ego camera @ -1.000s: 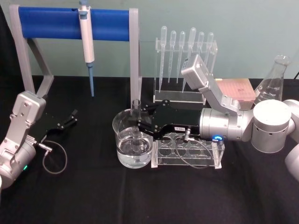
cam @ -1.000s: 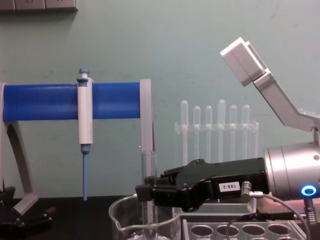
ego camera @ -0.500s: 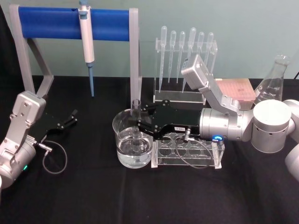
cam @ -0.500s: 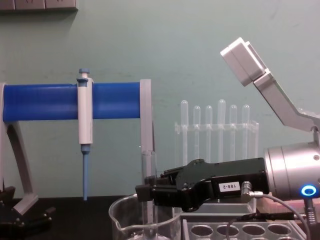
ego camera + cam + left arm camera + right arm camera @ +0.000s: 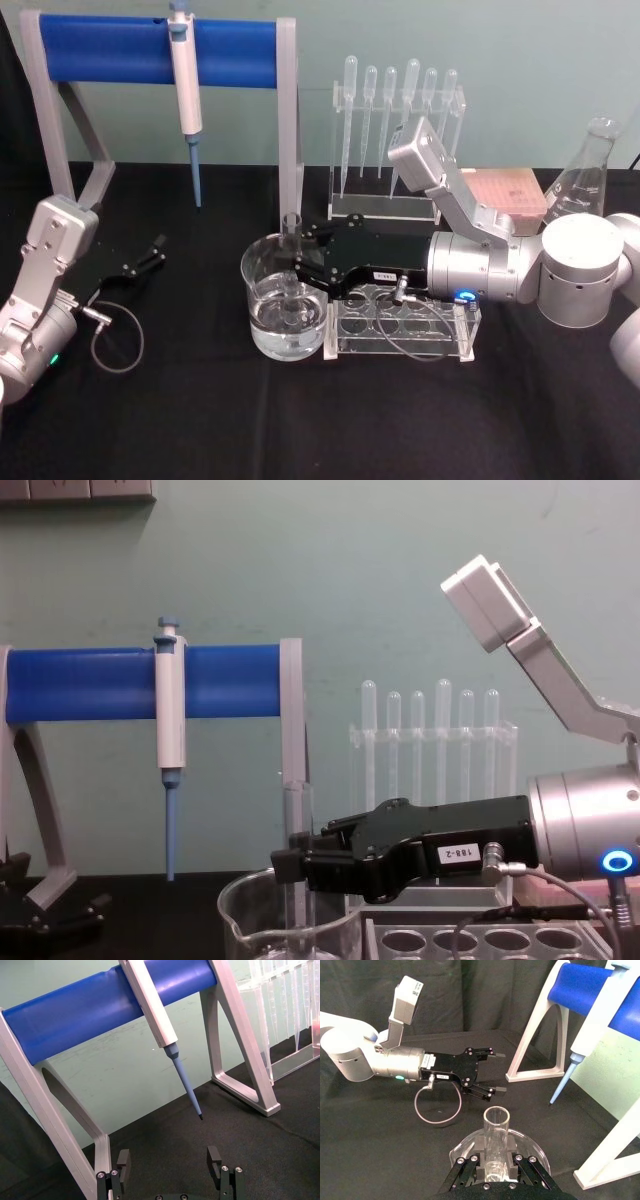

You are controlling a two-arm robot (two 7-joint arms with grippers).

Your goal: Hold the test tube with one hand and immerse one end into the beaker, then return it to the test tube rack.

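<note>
**Tube held upright in the beaker**

At the far left the left gripper (image 5: 157,251) lies low over the black table (image 5: 200,420), its fingers apart and nothing between them. Behind it stands a blue-barred stand (image 5: 110,50) with a pipettor (image 5: 185,75) hanging from the bar, tip down.

Near the middle sits the beaker (image 5: 262,330), partly filled with water. The tube (image 5: 496,1130) stands upright in it, open rim up and above the beaker's rim, its lower end down inside the glass and seemingly in the water. The right gripper (image 5: 287,865) reaches in from the right, level, and is clamped on the tube just above the beaker's rim, one finger on each side.

Just right of the beaker is the clear rack (image 5: 445,345), its round holes showing under the right gripper's body and cable. Behind it a second clear rack holds pipettes (image 5: 400,110). Farther right are a pink box (image 5: 505,190) and a flask (image 5: 585,170).
</note>
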